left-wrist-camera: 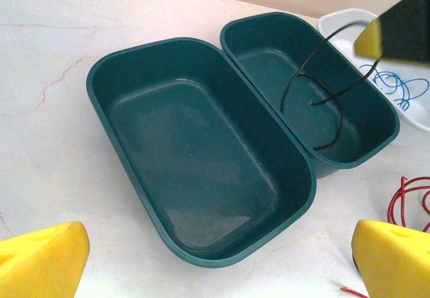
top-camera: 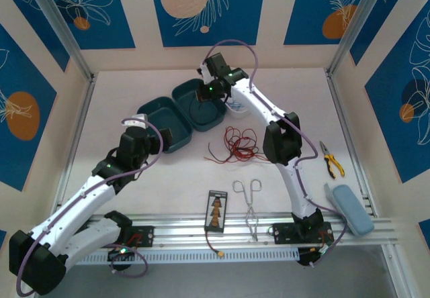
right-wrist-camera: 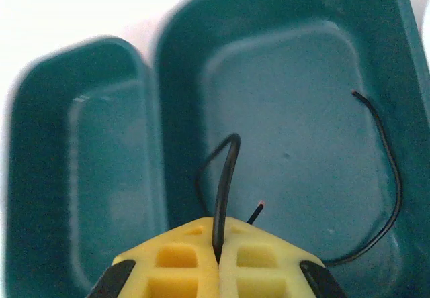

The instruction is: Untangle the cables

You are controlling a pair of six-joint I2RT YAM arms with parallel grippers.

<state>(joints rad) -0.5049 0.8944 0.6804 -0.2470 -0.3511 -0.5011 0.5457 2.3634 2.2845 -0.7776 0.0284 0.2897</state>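
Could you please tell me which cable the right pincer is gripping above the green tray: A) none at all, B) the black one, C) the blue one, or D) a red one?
B: the right pincer is shut on the black cable, which loops down into the green tray, while the red cables lie on the table and the blue cable lies in the white dish.

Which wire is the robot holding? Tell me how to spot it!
Find the two dark teal plastic tubs side by side on the white table. Above the farther one, the right pincer is pinched shut on a thin black wire that curls down into that tub. Its neighbours differ: the tangled red wires lie loose beside the tubs, and the blue wire sits in a white dish.
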